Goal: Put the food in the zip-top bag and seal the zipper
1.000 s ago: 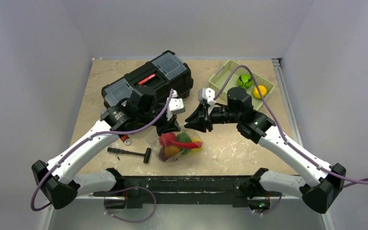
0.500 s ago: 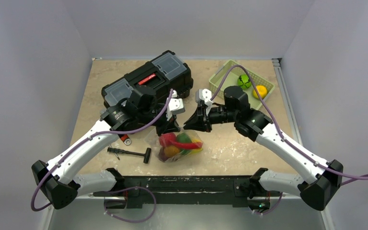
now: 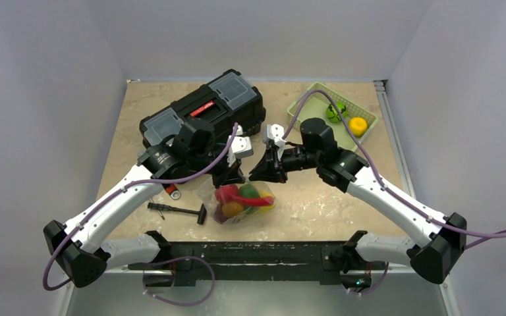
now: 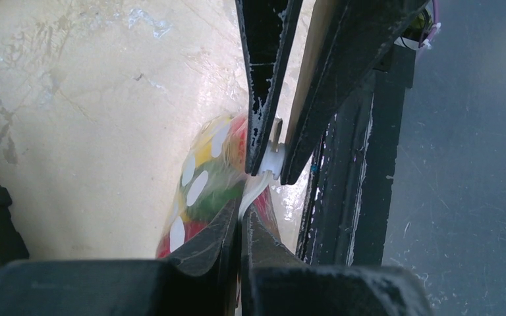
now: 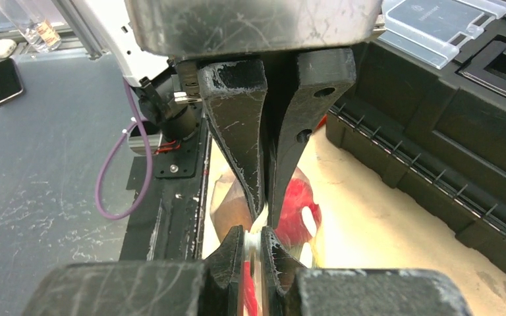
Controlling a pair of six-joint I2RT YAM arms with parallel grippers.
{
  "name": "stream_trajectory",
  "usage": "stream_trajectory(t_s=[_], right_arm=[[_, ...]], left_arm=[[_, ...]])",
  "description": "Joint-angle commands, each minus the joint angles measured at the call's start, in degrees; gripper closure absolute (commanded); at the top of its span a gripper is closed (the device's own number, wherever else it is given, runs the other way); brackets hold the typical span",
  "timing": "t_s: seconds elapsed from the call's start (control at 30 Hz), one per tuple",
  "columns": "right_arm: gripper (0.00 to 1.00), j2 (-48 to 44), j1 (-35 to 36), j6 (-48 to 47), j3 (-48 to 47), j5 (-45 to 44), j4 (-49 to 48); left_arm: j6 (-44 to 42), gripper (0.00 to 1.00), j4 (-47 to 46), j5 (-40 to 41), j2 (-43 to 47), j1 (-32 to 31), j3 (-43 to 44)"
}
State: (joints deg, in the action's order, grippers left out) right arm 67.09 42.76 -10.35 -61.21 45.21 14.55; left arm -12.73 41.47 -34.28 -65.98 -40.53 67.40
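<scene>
Now | left fingers (image 4: 201, 253) and right fingers (image 5: 232, 253) pinch zipper (image 4: 253, 191) | zip-top bag (image 3: 209, 195) mouth hidden overhead

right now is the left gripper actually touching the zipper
Touching. The left wrist view shows the left gripper closed on the zipper, the whitish strip running straight into the pinch between its fingertips with no gap.

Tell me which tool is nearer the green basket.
Right. The right tool pinches the zipper on the side toward the basket; the left tool pinches it just beyond, farther from the basket.
</scene>
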Motion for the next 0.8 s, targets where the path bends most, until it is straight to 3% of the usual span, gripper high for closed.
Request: stream_trajectory(t_s=[0.0, 0.27, 0.6, 0.77], right_arm=[[1.00, 1.58, 1.37, 0.77, -1.58, 0.14, -3.79], [1.00, 2.48, 2.21, 6.74, 1.69, -2.60, -12.82], [0.93, 4.76, 3.55, 8.90, 1.45, -8.95, -14.01], [0.97, 1.61, 3.56, 9.97, 1.73, -14.51, -10.62]], left_arm=[[-0.76, 1.00, -5.46, -4.16, 2.33, -0.21, 1.61], [-0.54, 1.00, -6.43, -4.36, 3.56, -0.17, 0.99], [-0.54, 1.00, -6.60, -4.60, 4.27, -0.07, 0.90], [-0.45, 1.00, -6.63, -3.00, 4.35, -0.07, 0.90]])
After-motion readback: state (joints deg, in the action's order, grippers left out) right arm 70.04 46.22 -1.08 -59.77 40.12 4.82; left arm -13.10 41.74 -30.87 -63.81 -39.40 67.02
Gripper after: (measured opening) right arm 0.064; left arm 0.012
